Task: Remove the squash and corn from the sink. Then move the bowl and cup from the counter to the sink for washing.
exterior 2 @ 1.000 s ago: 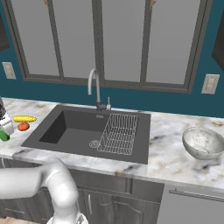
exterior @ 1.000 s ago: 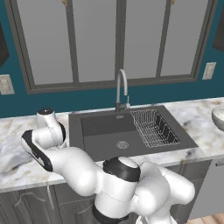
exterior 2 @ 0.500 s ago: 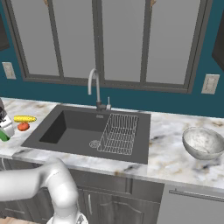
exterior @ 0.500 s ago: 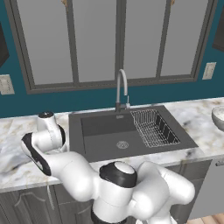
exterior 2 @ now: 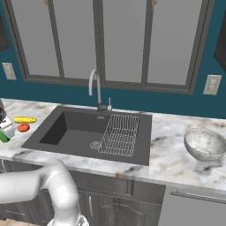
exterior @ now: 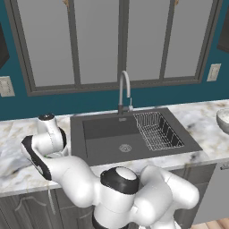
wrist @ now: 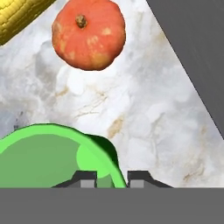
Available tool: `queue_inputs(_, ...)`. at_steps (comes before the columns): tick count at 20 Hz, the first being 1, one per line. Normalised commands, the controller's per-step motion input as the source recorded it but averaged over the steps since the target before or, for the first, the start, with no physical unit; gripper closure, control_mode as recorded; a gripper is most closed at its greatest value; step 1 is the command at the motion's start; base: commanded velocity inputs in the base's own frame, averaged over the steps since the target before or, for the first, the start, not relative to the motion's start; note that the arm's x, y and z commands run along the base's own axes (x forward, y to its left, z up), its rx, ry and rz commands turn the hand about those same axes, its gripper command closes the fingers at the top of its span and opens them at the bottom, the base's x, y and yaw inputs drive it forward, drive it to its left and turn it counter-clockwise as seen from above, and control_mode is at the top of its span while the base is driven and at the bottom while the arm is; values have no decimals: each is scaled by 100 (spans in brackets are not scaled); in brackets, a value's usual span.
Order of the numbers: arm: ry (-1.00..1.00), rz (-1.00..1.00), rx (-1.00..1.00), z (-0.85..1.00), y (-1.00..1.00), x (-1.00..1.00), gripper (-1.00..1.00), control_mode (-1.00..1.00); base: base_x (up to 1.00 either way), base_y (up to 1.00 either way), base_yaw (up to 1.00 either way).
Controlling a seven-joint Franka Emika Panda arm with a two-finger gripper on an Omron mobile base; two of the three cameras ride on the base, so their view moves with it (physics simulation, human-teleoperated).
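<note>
In the hand view the green cup [wrist: 48, 157] sits right below my hand, its rim running between my two fingertips [wrist: 87, 178]. My gripper [wrist: 112, 178] is shut on that rim. Just beyond lie the orange-red squash [wrist: 89, 34] and the yellow corn [wrist: 19, 17], both on the marbled counter [wrist: 144, 118]. From the right base view, corn [exterior 2: 25, 119], squash [exterior 2: 23, 128] and a sliver of the cup [exterior 2: 3, 137] lie left of the dark sink [exterior 2: 73, 128], with my hand at the frame's left edge. The speckled bowl [exterior 2: 204, 143] stands on the counter, right of the sink.
A wire rack [exterior 2: 119, 134] fills the sink's right half and a curved faucet [exterior 2: 95, 86] rises behind the basin. The sink's edge [wrist: 197, 65] cuts across the upper-right corner of the hand view. My arm's wrist [exterior: 47, 143] hangs over the left counter.
The jaws have closed in from wide open onto the cup's rim. The arm has barely shifted over the left counter.
</note>
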Motion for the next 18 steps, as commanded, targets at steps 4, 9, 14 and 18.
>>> queue_inputs(4,3,0,-2,0,0,-1,100,-100,0,0,0)
queue_inputs(9,4,-1,0,16,-2,-6,100,-100,0,0,0)
queue_inputs(14,0,0,0,33,-4,-9,100,-100,0,0,0)
queue_inputs(18,0,0,0,35,-9,-11,100,-100,0,0,0)
